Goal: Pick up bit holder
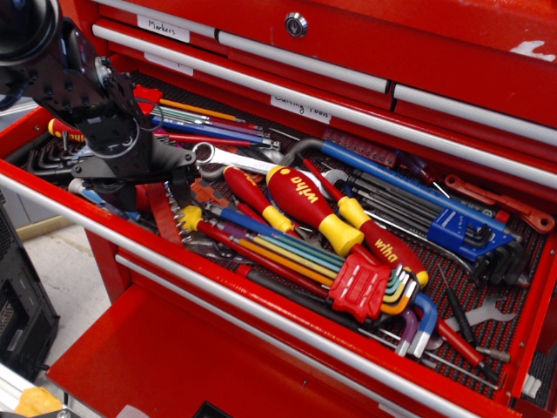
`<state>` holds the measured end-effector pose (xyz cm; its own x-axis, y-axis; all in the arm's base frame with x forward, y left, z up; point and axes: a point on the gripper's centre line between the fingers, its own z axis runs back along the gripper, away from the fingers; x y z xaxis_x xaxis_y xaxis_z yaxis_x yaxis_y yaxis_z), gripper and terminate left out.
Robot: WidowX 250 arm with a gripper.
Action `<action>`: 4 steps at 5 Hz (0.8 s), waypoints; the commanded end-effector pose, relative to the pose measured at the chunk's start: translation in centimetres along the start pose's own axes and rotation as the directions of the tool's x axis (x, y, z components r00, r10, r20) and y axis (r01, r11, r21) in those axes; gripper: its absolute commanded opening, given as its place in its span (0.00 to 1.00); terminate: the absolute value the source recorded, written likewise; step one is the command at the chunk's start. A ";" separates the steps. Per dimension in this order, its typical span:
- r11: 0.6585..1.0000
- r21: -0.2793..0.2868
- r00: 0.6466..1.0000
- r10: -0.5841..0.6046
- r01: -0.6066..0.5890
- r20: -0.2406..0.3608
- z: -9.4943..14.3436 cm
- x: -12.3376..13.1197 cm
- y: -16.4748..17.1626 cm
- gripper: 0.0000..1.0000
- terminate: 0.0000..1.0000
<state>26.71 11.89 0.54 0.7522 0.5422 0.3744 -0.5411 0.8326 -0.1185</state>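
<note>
The bit holder [163, 214] is a long, narrow red strip with a row of short silver bits along its right edge. It lies at the front left of the open tool drawer [261, 306], pointing at the front rail. My black gripper [146, 186] hangs right over its far end. The jaws are spread wide, one finger on each side of the strip, and neither is closed on it. The far end of the strip is hidden under the gripper body.
Red and yellow screwdrivers [300, 200] lie just right of the strip. A red block of rainbow hex keys [359, 287] sits front centre. A blue hex key set [457, 231] and a paler red bit strip [357, 144] lie further back. Closed drawers [348, 87] rise behind.
</note>
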 end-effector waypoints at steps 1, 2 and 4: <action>0.999 0.035 1.000 -0.009 0.009 -0.015 0.9 0.0 -0.4 0.00 0.00; 0.997 0.070 0.999 -0.020 0.022 -0.025 2.3 0.2 -0.5 0.00 0.00; 0.975 0.196 0.992 -0.117 0.107 0.042 7.9 3.4 -1.7 0.00 0.00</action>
<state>26.64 11.61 9.04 0.8314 0.4145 0.3702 -0.4931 0.8573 0.1475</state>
